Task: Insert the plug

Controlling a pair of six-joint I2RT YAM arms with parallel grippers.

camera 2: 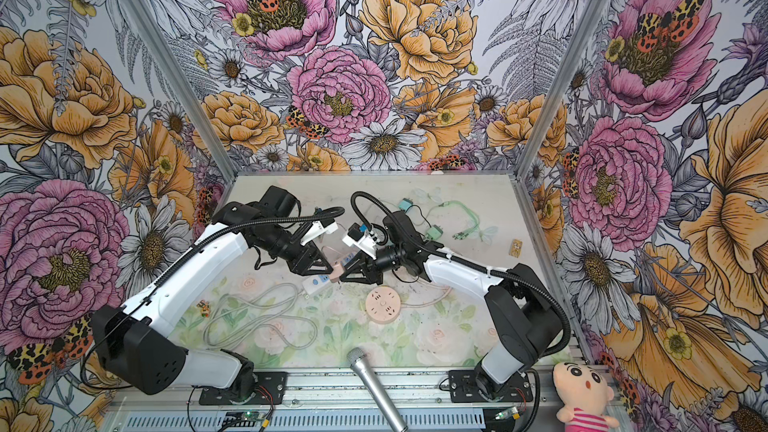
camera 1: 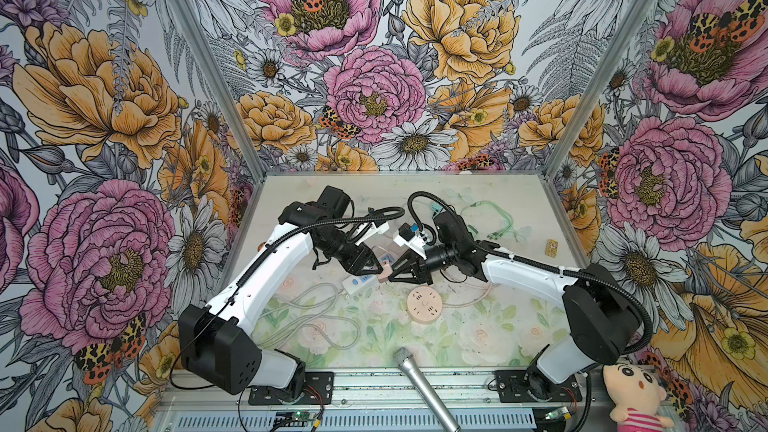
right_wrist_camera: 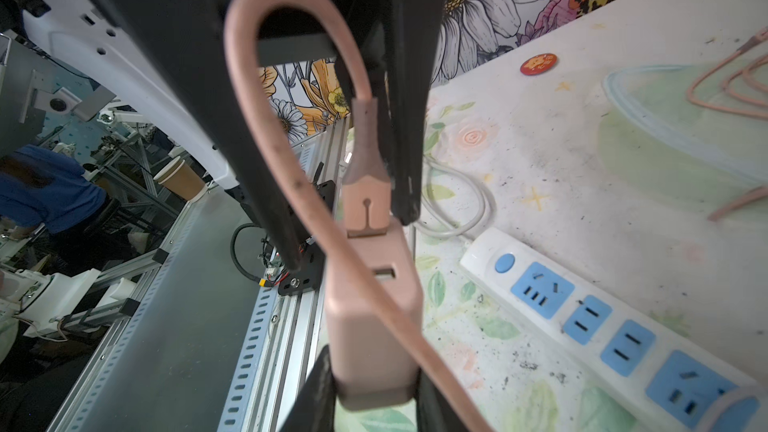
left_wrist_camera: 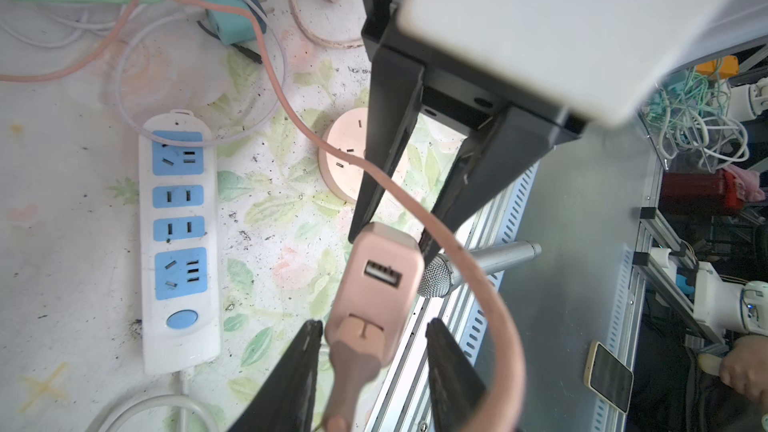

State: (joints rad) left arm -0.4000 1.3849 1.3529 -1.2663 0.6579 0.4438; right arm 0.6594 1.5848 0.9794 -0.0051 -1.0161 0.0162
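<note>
1. The right claw is clamped on the adapter. It grips the end away from the ports and holds the adapter off the table.
2. The left claw meets it tip to tip. Its jaws stand half wide around the plug. One finger lies against or just beside the plug's neck, and the other stands clear of it. This does not look like a firm grip.
3. The plug sits between the left claw's fingers, with its nose in an adapter port just past the fingertips. No metal shows between its collar and the adapter, so it looks fully seated. The second port beside it is empty.
4. The cable leaves the plug's tail and loops back through the left claw. It then swings across the adapter, close to the right claw.
5. My judgement is that the insertion is done or nearly so. What is left is for the left claw to back straight off without snagging the loop, and for the right claw to set the adapter down.
6. The strip lies on the table below and to one side of both claws, with all its sockets free. If the task also means putting the adapter into it, that has not begun. The adapter's prongs are hidden, so I cannot tell.
</note>
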